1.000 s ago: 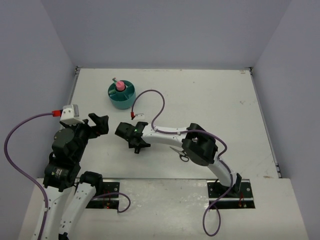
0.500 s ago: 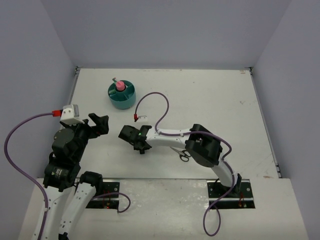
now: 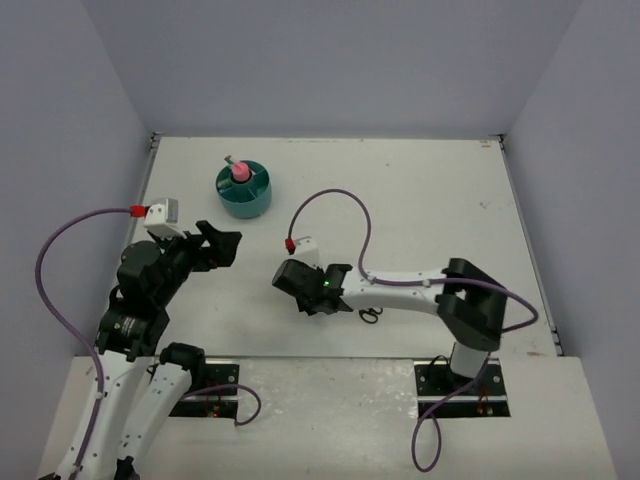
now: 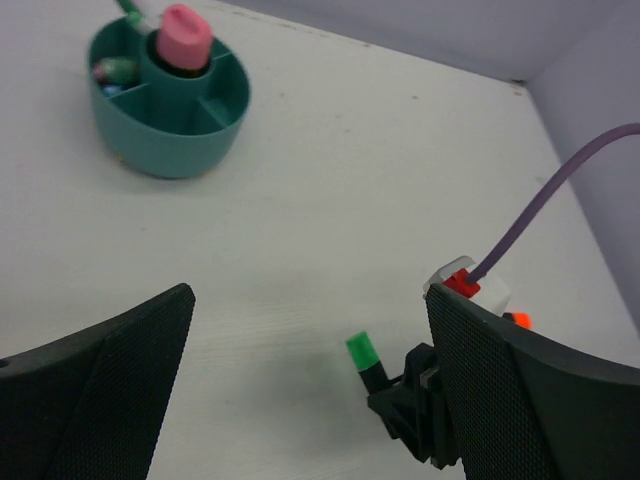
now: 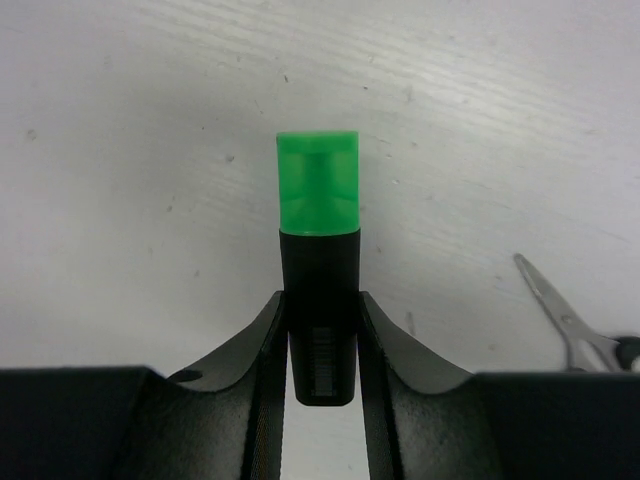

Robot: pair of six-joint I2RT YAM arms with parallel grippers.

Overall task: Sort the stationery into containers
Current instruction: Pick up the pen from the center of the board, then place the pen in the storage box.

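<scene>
Marker (image 5: 318, 270), black with green cap, pinched between right fingers (image 5: 262, 360); left fingers (image 4: 100, 390) spread wide.

The white table (image 3: 430, 200) bears a teal organizer (image 3: 246, 207) and scissors (image 3: 368, 316).

A white desk (image 3: 430, 190), faintly grained and dotted with small dark specks, is enclosed on three sides by plain grey-lavender walls (image 3: 330, 70).

White links and bulky black joints make up the left arm (image 3: 135, 300) and right arm (image 3: 400, 283). Purple cables (image 3: 40, 270) end in red plugs (image 3: 133, 210). The left gripper (image 4: 308, 295) has mesh-textured black fingers (image 4: 100, 390).
</scene>
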